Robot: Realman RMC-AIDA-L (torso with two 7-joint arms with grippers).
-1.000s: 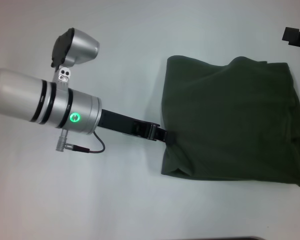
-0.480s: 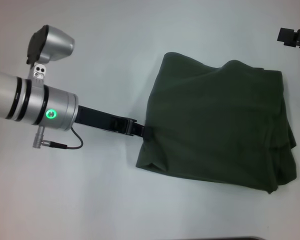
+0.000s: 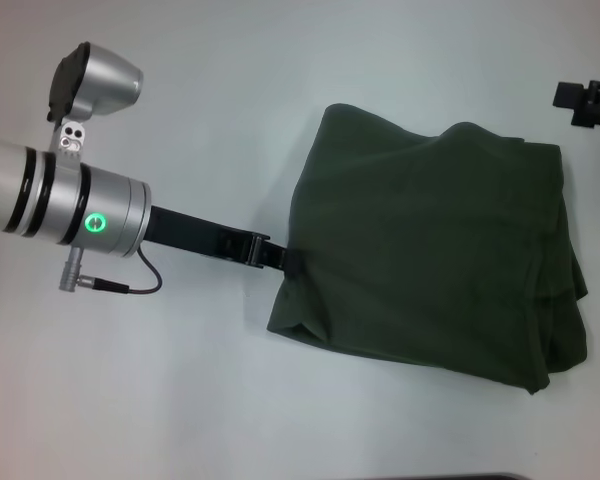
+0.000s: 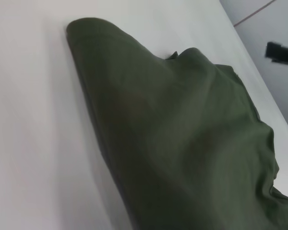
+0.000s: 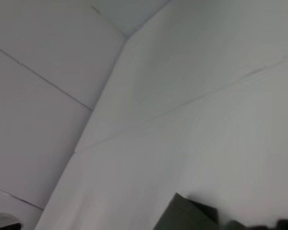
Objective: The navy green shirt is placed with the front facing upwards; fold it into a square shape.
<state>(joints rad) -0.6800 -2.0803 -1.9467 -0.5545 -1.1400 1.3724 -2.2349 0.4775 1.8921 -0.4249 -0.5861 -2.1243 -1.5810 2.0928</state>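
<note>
Left end effector (image 3: 292, 262) is clamping the navy green shirt's (image 3: 430, 250) edge; I'm dragging low, keeping layers aligned.

Head camera looks steeply down on the table (image 3: 230, 400); left wrist camera skims close over the shared shirt (image 4: 182, 143).

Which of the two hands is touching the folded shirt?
The left hand, at the navy green shirt's left edge; the right hand stays apart at the table's far right.

Lab-like test bench: plain white table (image 3: 280, 90), bare panelled walls (image 5: 38, 96).
</note>
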